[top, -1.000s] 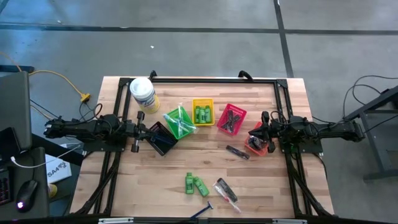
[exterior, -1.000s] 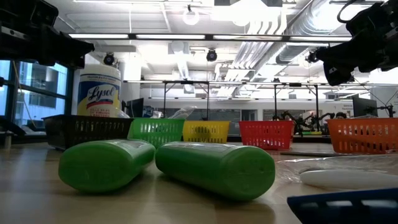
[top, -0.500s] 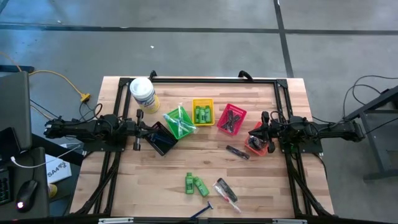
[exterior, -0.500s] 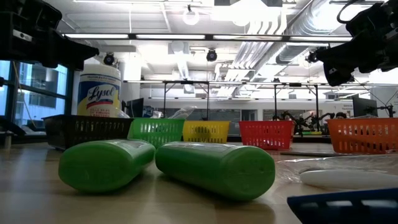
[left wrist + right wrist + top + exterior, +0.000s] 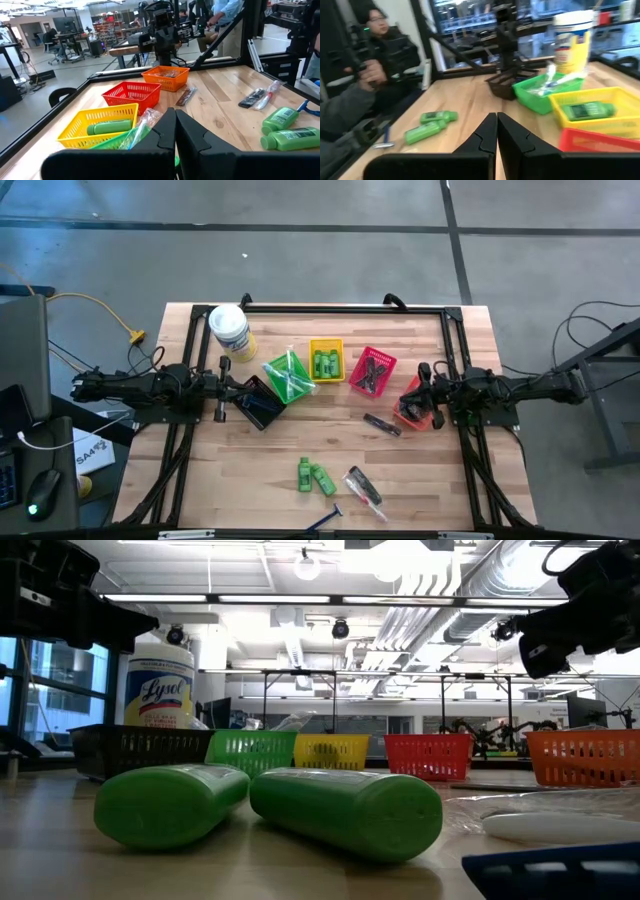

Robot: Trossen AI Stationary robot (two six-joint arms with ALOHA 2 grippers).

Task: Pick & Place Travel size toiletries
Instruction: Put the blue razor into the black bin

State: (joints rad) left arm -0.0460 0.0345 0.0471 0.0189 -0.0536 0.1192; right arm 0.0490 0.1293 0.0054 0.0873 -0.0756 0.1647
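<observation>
Two bright green mini bottles [image 5: 315,476] lie side by side on the wood near the table's near edge, large in the low view [image 5: 345,810]. Beside them lie a toothbrush in a clear wrapper [image 5: 362,486] and a blue-handled razor [image 5: 325,518]. A dark comb [image 5: 382,424] lies left of the orange basket [image 5: 410,408]. My left gripper [image 5: 230,388] hangs shut above the black basket [image 5: 262,404]; its fingers meet in the left wrist view [image 5: 175,122]. My right gripper [image 5: 418,388] hangs shut above the orange basket, its fingers closed together in the right wrist view [image 5: 496,127].
A row of small baskets crosses the table's middle: black, green [image 5: 290,376], yellow [image 5: 326,360], red [image 5: 372,372], orange. A white tub with a yellow label [image 5: 230,330] stands at the far left. A seated person [image 5: 375,70] shows beyond the table's near side. Bare wood lies between baskets and bottles.
</observation>
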